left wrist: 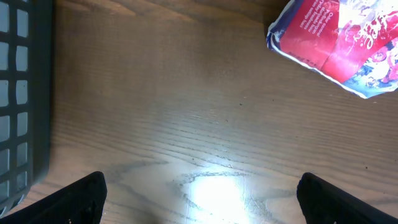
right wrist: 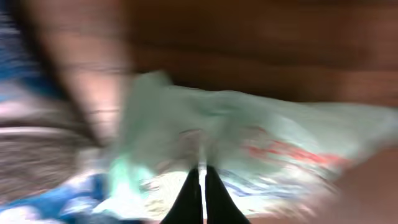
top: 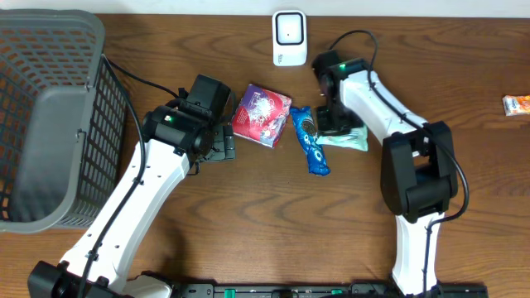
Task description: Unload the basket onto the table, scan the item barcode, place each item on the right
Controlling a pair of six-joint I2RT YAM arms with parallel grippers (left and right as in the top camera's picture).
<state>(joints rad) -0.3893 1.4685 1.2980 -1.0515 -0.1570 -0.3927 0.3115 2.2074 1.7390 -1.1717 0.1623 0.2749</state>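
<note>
Although the brown wooden worktop (top: 248, 223) fills the overhead view, the action sits just above its centre. A grey mesh-walled basket (top: 108, 132) takes the nine o'clock edge. The white-and-black left arm (top: 149, 182) reaches in from seven o'clock, the matching right arm (top: 381, 103) from five o'clock. Between them lie a red and purple square packet (top: 261, 113), a pale mint-green crinkly packet (top: 354, 139) at its three o'clock, and a slim blue glossy snack wrapper (top: 310, 142) between the two. A white rounded barcode scanner (top: 290, 37) stands at twelve o'clock, and a small orange packet (top: 517, 104) lies well apart at three o'clock.

The left fingers (left wrist: 81, 196) are spread wide over bare wood, grasping nothing, the red packet at their one o'clock. The right fingers (right wrist: 186, 202) are clenched together, tips down on the mint packet; the wrist view is too blurred to tell whether a fold of wrapper is pinched between them.

I judge the mint packet to be the item, lying on the worktop at five o'clock from the scanner, and the step in hand to be picking it up. Next it needs lifting and carrying toward eleven o'clock, barcode turned to the scanner's face; where that barcode sits I cannot see.
</note>
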